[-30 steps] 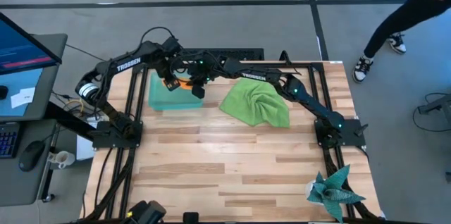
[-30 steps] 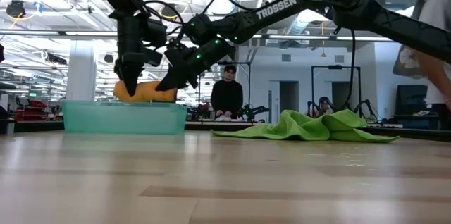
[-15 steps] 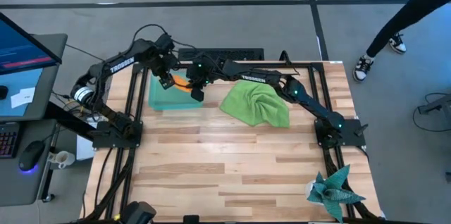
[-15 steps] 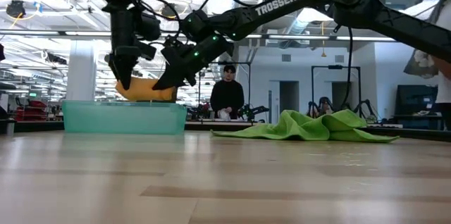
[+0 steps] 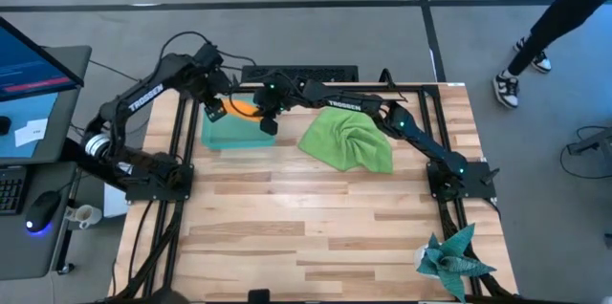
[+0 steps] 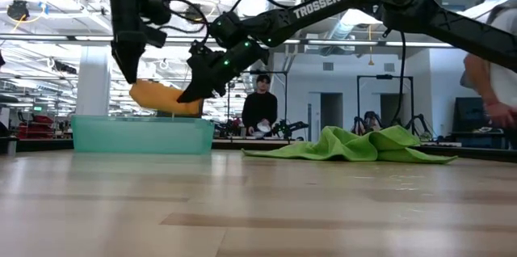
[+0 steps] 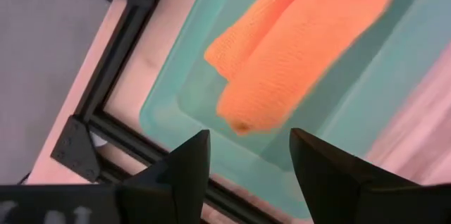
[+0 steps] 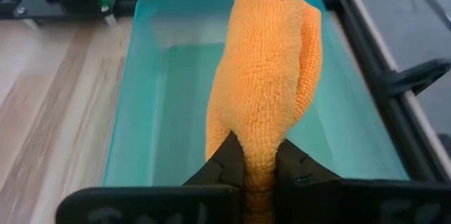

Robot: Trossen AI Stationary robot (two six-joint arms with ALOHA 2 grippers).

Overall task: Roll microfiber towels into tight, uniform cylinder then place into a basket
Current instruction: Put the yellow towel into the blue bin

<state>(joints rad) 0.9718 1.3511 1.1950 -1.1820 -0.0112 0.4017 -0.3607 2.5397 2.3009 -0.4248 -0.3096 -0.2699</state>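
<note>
Right gripper [image 8: 257, 171] clenches the rolled orange towel [image 8: 264, 90] over the basket [image 5: 225, 134] at the desk's far-left corner; left gripper [image 7: 246, 160] hangs released above.

Orange towel [image 8: 264, 104], mint-green basket [image 8: 151, 111]

Two towels [image 5: 347, 141], one basket [image 5: 222, 133], one teal plant [image 5: 452, 257].

Rolled towel [image 5: 245, 110] hangs over the basket [image 5: 222, 134], other towel [image 5: 348, 141] to its right.
</note>
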